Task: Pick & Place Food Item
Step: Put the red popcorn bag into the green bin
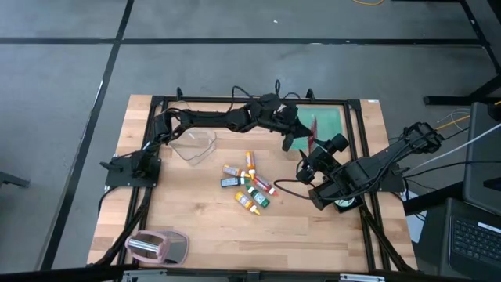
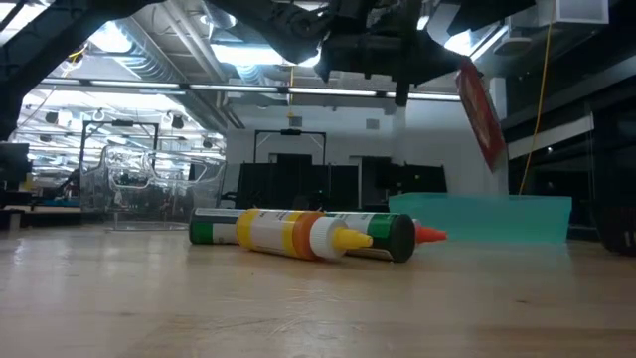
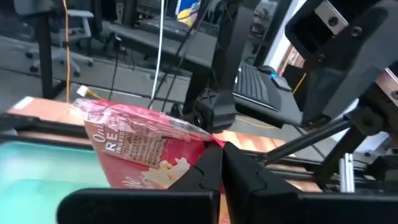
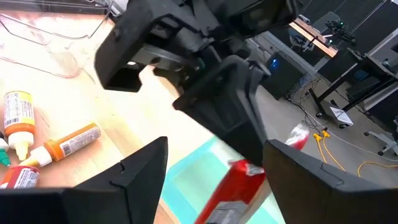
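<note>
A red snack bag [image 3: 140, 146] hangs over the green tray [image 1: 333, 119] at the table's far right, with my left gripper [image 3: 219, 163] shut on it. The low view shows the bag [image 2: 480, 114] tilted above the tray [image 2: 497, 221]. My left arm reaches across the far side of the table [image 1: 235, 117]. My right gripper [image 1: 307, 166] stands open just near of the tray, with nothing gripped between its fingers. Its wrist view looks across at the left gripper [image 4: 230, 118] and the bag [image 4: 239, 186]. My left gripper pinches the bag's sealed top edge at one corner [image 3: 200, 135] between its two shut fingers. The fingers come about level from the table's left. The bag hangs below and beside them, tilted, lifted clear of the tray.
Several small sauce bottles [image 1: 250, 186] lie in a loose heap at the table's middle. A clear plastic container [image 1: 194, 146] sits at the far left of them. A pink and grey object [image 1: 160, 245] lies at the near left corner. Bare wood lies along the near edge.
</note>
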Available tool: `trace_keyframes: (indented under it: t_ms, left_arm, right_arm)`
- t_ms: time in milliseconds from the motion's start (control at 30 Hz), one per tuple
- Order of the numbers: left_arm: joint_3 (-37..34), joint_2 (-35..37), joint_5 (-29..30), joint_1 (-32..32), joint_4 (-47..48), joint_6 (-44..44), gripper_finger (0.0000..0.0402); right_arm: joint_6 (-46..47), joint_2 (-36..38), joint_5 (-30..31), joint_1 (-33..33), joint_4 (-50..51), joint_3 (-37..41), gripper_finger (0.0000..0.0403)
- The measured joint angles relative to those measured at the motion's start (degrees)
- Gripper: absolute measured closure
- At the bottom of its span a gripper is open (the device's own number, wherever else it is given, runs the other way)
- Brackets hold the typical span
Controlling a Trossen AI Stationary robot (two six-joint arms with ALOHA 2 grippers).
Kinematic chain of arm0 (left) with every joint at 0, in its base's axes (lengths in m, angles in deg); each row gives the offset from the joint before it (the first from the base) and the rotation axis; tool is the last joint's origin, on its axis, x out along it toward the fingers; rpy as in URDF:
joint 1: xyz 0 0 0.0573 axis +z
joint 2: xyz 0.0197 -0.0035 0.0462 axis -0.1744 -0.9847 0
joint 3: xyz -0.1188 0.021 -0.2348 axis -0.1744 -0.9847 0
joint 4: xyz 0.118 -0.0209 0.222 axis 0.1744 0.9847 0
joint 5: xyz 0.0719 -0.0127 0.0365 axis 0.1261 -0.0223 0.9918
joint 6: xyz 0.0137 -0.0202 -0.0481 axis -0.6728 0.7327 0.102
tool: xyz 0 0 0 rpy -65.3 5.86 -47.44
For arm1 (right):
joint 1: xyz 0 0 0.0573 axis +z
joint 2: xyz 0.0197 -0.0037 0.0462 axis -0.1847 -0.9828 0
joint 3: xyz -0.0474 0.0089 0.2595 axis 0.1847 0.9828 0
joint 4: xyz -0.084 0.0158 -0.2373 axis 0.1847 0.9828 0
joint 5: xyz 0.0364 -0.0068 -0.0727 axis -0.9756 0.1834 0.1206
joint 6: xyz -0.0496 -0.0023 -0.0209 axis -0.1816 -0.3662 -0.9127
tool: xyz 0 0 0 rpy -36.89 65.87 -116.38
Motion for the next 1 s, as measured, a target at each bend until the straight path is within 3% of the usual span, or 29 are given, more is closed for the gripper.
trace_keyframes:
  t_ms: [367,500,1000]
  left_arm:
    - [1.94,0.00,0.44,5.14,-0.87,-1.43,0.0400]
    - [1.94,-1.12,0.21,6.79,-5.88,-1.05,0.0400]
    - [1.94,-14.79,-0.29,8.06,-22.87,9.91,0.0400]
  right_arm:
    - [0.02,0.00,0.00,0.00,-0.31,0.00,0.0144]
    - [-0.47,0.00,0.00,-0.02,-0.98,0.00,0.0144]
    - [-3.21,0.00,0.46,-0.02,-3.50,0.00,0.0144]
